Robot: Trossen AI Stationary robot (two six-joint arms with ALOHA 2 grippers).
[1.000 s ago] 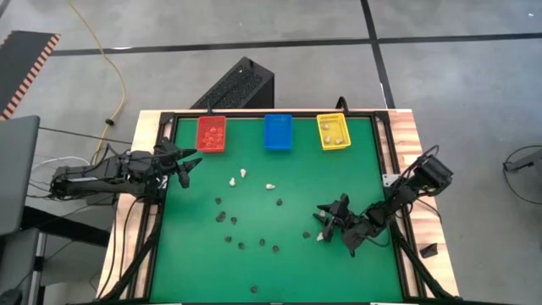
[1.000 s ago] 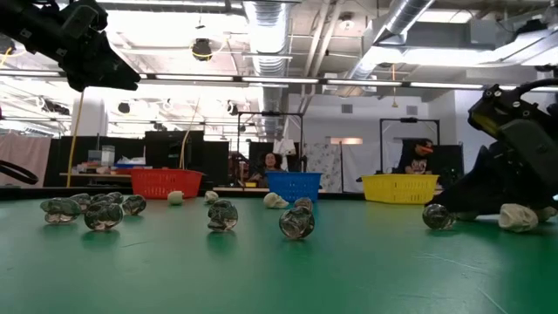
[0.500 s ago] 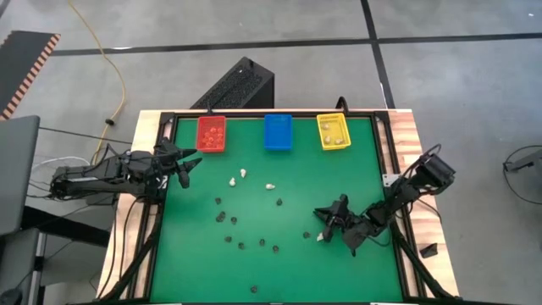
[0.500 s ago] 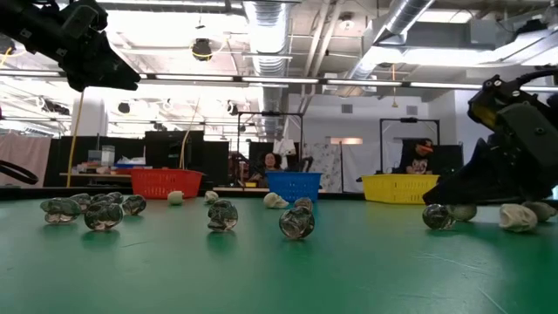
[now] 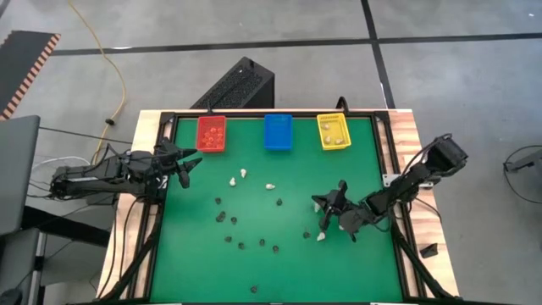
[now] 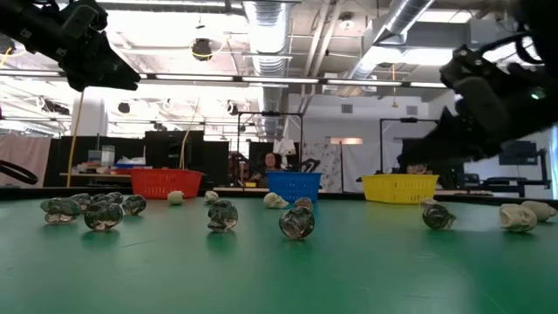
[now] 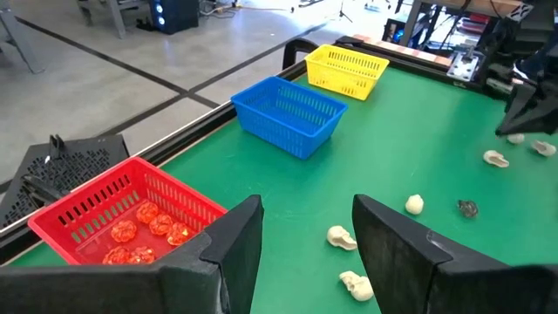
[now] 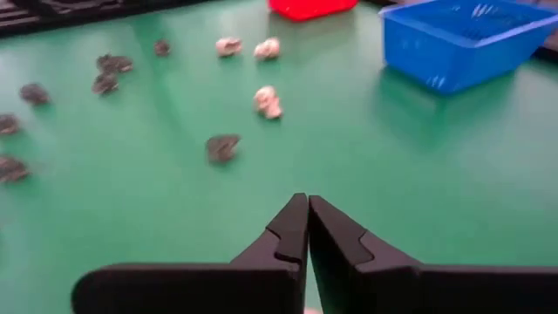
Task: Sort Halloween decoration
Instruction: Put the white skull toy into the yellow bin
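Trinkets scattered on the green worktop

Black trinkets [image 5: 230, 229] and cream trinkets [image 5: 240, 175] lie mid-worktop [image 5: 356, 267]; orange ones [image 7: 146, 228] fill the red bin [image 5: 211, 134]. Right hand [image 5: 323, 203], pinched shut with nothing visible between its tips, hangs above a cream trinket [image 5: 321, 236]; left hand [image 7: 301, 231] gapes near the red bin.

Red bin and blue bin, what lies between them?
Only bare green mat lies between the red bin and the blue bin, as the high view shows.

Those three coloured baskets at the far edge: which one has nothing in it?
The blue basket, the middle one, shows only its bare floor. The red basket holds orange trinkets and the yellow basket holds cream-white ones.
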